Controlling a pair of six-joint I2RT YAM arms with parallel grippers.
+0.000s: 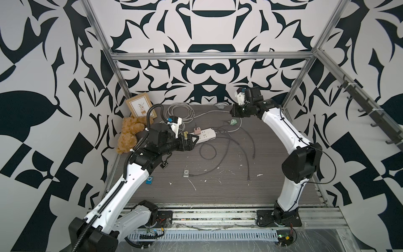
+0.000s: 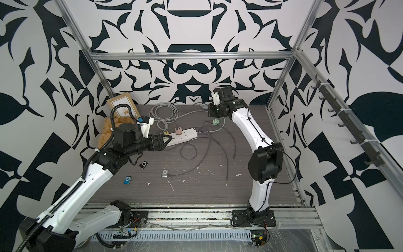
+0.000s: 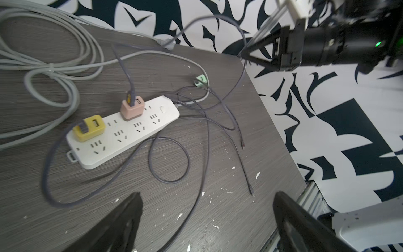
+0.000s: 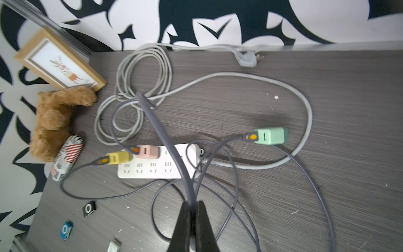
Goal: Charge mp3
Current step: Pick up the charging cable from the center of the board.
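Observation:
Three small mp3 players lie near the table's front left: silver [image 1: 186, 173], blue [image 1: 149, 180] and black [image 2: 143, 164]. A thin grey cable reaches the silver one's edge. On the white power strip [image 1: 207, 135] sit a pink charger [image 1: 197, 131] and a yellow charger [image 3: 89, 128]. A green charger [image 1: 233, 122] lies loose on the table. My right gripper [image 4: 192, 205] is raised at the back, shut on the grey cable [image 4: 161, 139] that runs from the pink charger. My left gripper [image 3: 207, 200] hovers open over the strip's near end [image 1: 197, 139], holding nothing.
A teddy bear [image 1: 128, 135] and a picture frame [image 1: 141, 108] fill the back left corner. A coiled thick grey cord [image 1: 178, 111] lies behind the strip. Thin cables with loose ends [image 1: 249, 179] sprawl over the middle. A striped case [image 4: 67, 157] lies by the bear.

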